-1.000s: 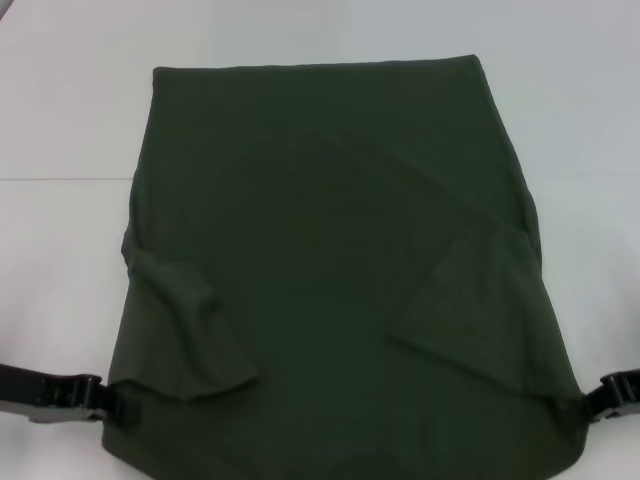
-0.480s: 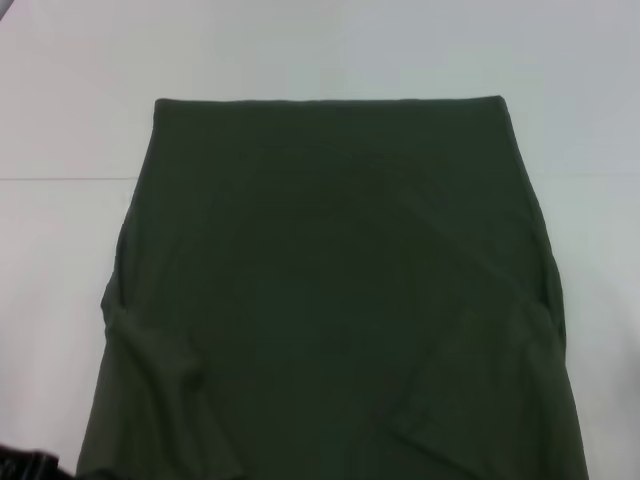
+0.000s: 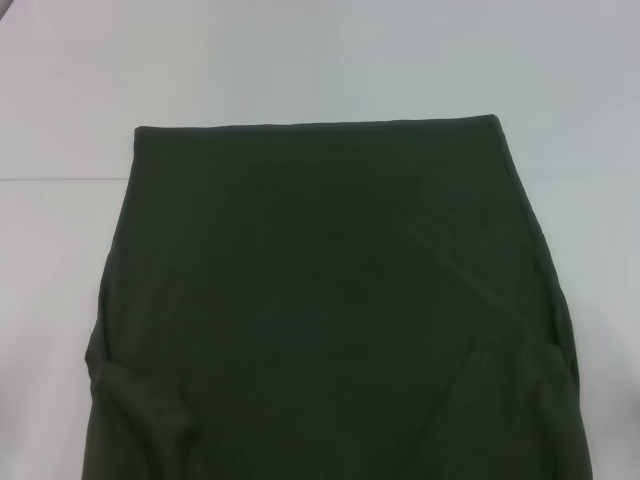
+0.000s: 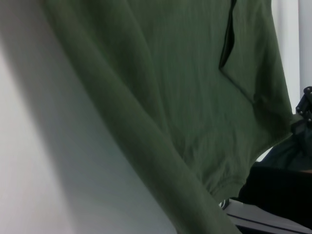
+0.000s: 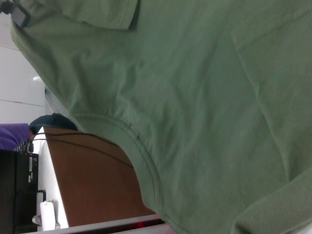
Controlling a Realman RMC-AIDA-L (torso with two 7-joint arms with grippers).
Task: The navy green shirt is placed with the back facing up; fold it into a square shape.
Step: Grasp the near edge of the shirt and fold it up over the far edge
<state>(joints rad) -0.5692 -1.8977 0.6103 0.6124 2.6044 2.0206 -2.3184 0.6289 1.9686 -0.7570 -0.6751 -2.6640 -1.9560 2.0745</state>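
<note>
Cloth this soft sags wherever it is unsupported: the navy green shirt [image 3: 330, 300] covers the white worktop [image 3: 300, 60] from mid-field to its near edge, both grippers are closed on the cloth, and I judge the near hem corners the right hold.

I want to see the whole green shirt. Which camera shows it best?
The head view: the navy green shirt spreads over the white table, its far edge straight. The left wrist view shows only hanging folds, with the other arm's tool at one corner. The right wrist view shows the collar hem.
</note>
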